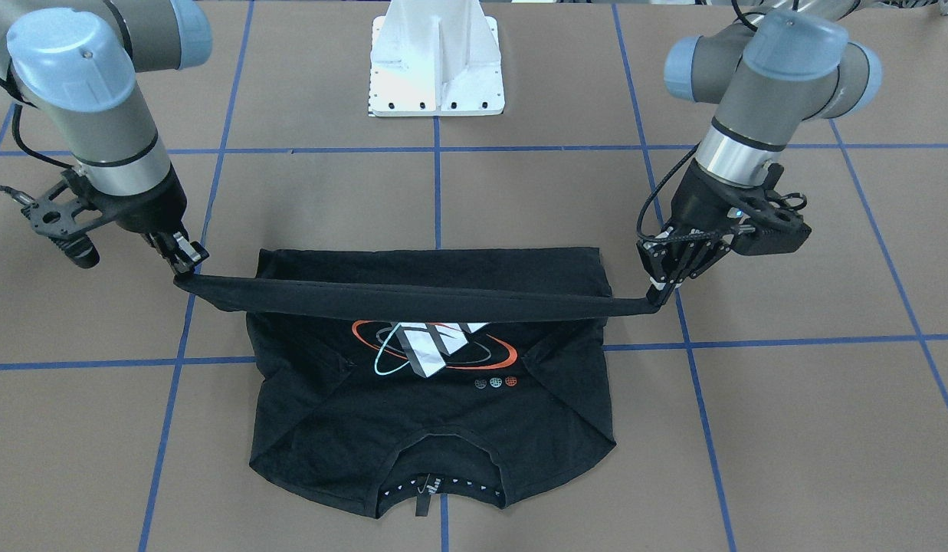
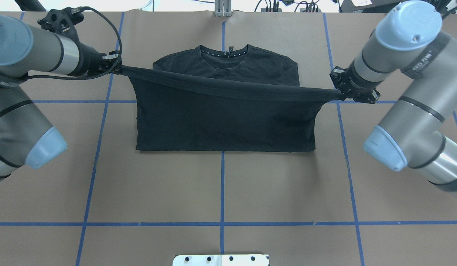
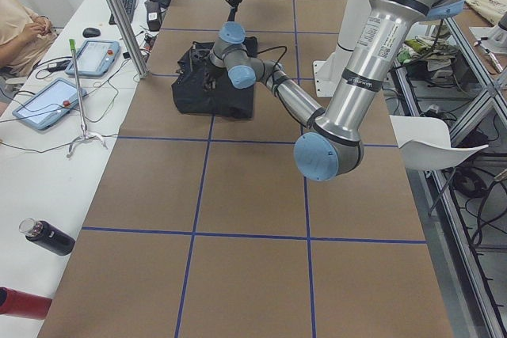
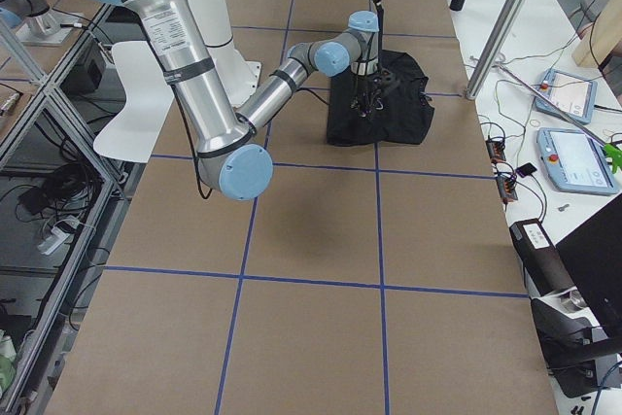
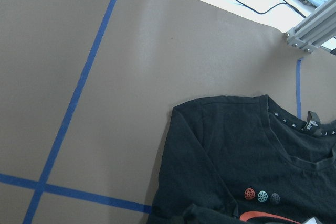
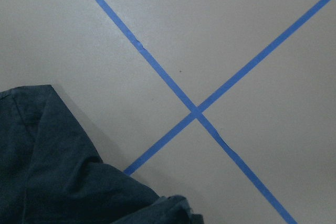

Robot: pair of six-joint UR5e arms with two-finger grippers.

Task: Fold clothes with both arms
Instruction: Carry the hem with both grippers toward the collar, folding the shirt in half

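Above the table [image 1: 788, 429], left gripper [image 1: 657, 297] and right gripper [image 1: 184, 268] each clamp the stretched T-shirt [image 1: 428, 399] (neck label [image 1: 421, 502] illegible).

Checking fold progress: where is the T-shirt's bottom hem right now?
In the front-facing view the hem is stretched taut over the print on the T-shirt, its ends pinched by the left gripper and right gripper.

overhead: from the base [image 2: 221, 260] side, down on the table [image 2: 158, 184]
front: opposite, facing back, same shirt [image 1: 443, 414]
sides: far off, my table-end cams
wrists: close, looking down
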